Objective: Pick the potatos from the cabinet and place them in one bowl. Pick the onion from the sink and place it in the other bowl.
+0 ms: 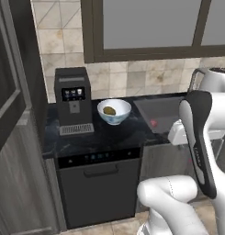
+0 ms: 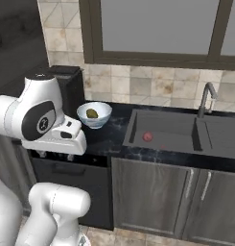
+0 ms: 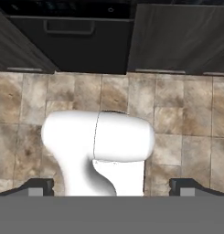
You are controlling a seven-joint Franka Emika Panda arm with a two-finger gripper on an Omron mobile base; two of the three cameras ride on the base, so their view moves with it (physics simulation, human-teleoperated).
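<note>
One olive-brown oval potato [image 1: 109,110] lies inside the round white, faintly bluish bowl [image 1: 115,117], which stands on the black stone counter [image 1: 109,135] just right of the dark boxy coffee machine [image 1: 73,101]. Further right, the small reddish-pink onion [image 2: 147,137] rests on the floor of the dark grey rectangular sink [image 2: 162,130], with the thin grey curved tap [image 2: 206,98] behind the basin's right end. Seen from the hand camera, the gripper [image 3: 111,186] points down at the tan floor tiles [image 3: 186,119], its dark fingertips [image 3: 39,186] spread wide and holding nothing.
</note>
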